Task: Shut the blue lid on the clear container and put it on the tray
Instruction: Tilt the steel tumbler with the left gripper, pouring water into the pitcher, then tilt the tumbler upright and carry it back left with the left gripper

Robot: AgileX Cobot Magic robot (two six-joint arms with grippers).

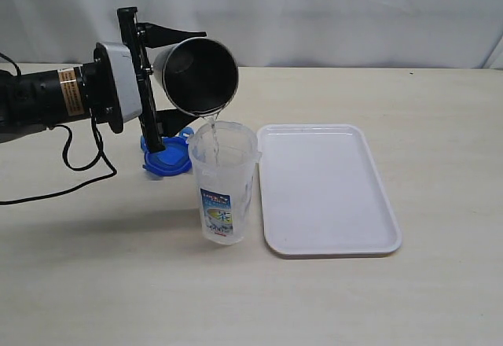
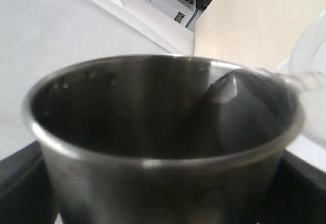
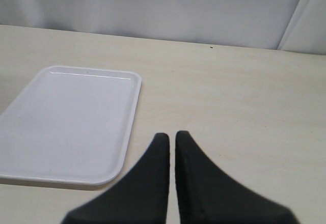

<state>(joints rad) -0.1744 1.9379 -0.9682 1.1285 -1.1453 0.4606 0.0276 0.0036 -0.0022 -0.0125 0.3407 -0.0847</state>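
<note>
Clear container point(image 1: 226, 185) stands upright and open-mouthed on the table point(image 1: 393, 299), its printed label facing the exterior camera. Above and just behind its rim, the left gripper point(image 1: 177, 77) has its fingers spread around a steel cup point(image 1: 200, 75), clamping the cup's wall from both sides. The cup is tipped so that its mouth leans over the container, and a thin stream of water point(image 1: 212, 130) runs from its lip into the opening. The tilt seems chosen to keep the pour inside the narrow mouth.

The blue lid point(image 1: 167, 157) lies flat on the table just behind the clear container, on the left arm's side, partly hidden by the gripper's lower finger. It is off so that the pour can go in, and capping has not yet begun. The tray point(image 1: 330, 252) lies just beside the container on the other side, bare, near enough for a short carry.

The right gripper point(image 3: 171, 142) holds nothing, with its fingers drawn almost together. It hangs over bare table beyond the tray point(image 3: 66, 127) from the container, likely parked out of the pour's way.

The tabletop is pale, matte and wood-grained. A white curtain point(image 1: 354, 8) closes off the far side.
</note>
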